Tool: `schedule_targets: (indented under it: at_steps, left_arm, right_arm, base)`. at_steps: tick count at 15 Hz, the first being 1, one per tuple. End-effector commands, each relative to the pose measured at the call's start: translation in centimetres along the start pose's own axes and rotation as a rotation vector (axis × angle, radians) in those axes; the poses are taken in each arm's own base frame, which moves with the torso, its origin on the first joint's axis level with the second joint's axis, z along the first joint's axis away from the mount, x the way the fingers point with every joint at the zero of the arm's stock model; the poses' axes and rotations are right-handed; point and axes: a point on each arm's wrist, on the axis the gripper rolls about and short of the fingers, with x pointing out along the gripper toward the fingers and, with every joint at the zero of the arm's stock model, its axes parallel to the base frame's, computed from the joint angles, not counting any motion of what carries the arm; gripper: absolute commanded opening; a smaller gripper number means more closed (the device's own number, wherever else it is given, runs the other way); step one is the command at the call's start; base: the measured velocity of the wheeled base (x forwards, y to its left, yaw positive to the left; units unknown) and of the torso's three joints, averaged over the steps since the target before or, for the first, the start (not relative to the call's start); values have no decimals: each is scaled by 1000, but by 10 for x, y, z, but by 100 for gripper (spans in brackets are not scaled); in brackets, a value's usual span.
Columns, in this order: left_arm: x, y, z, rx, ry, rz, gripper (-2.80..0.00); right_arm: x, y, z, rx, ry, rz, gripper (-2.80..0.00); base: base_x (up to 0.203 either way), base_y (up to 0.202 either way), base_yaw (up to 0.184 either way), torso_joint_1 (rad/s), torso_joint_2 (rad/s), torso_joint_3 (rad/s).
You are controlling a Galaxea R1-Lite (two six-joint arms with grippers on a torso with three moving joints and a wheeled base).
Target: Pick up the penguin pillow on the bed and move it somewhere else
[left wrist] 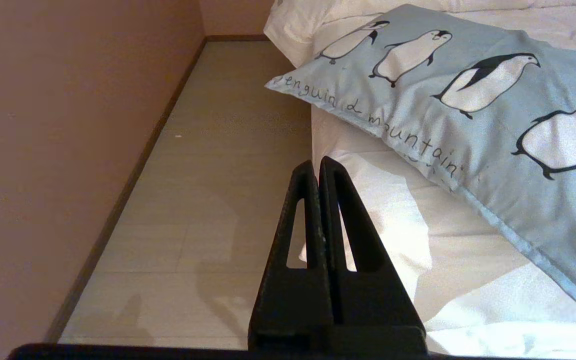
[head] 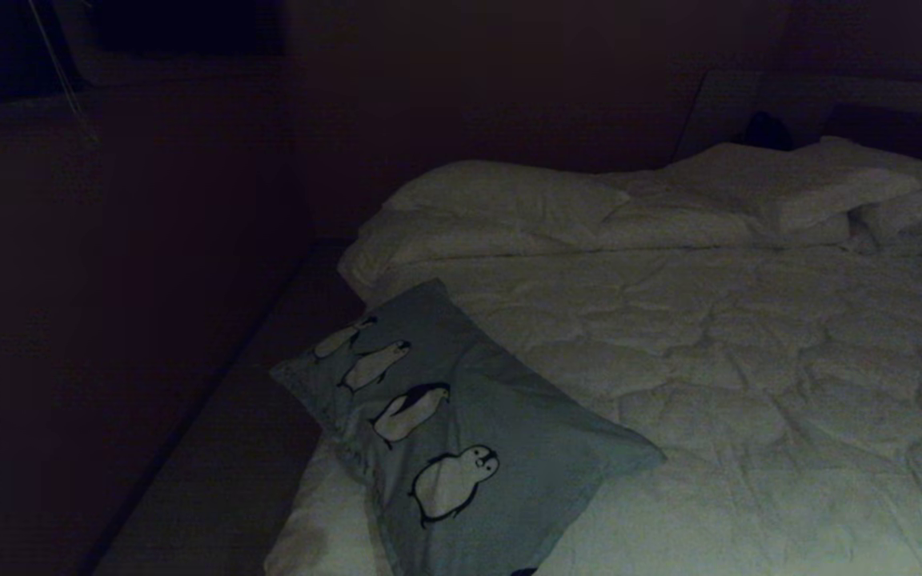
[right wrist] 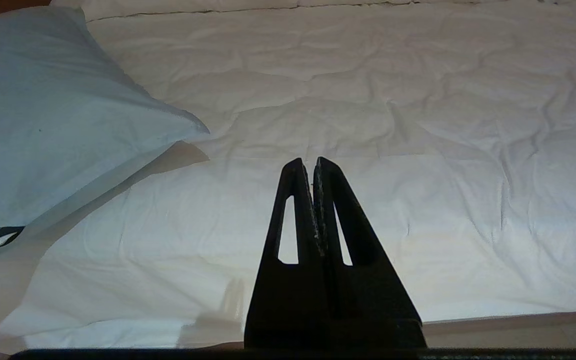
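The penguin pillow lies slantwise on the near left corner of the bed, pale blue-grey with a row of black-and-white penguins. Its lettered edge overhangs the bed's side in the left wrist view, where the penguin pillow fills the far right. My left gripper is shut and empty, hanging over the floor beside the bed's side. My right gripper is shut and empty, short of the duvet, with the penguin pillow's plain corner off to one side. Neither arm shows in the head view.
Plain white pillows are piled at the bed's far end. A narrow strip of floor runs between the bed's left side and a wall. The room is dim in the head view.
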Motion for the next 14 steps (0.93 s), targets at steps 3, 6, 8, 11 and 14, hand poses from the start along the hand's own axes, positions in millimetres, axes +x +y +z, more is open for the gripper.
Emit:
schedule_targets:
  at_steps: [3, 6, 8, 11, 14]
  left_arm:
    - [0, 0, 0, 0, 0, 1, -280]
    - [0, 0, 0, 0, 0, 0, -280]
    - [0, 0, 0, 0, 0, 0, -280]
    - [0, 0, 0, 0, 0, 0, -280]
    - [0, 0, 0, 0, 0, 0, -280]
  right_arm:
    - [0, 0, 0, 7, 1, 1, -280]
    - [0, 0, 0, 19, 0, 0, -280]
    - [0, 0, 0, 19, 0, 0, -280]
    - [0, 0, 0, 19, 0, 1, -280]
    - [0, 0, 0, 19, 0, 1, -280]
  base:
    - [0, 0, 0, 0, 0, 0]
    - [0, 0, 0, 0, 0, 0]
    - [0, 0, 0, 0, 0, 0]
    - [0, 0, 0, 0, 0, 0]
    - [0, 0, 0, 0, 0, 0]
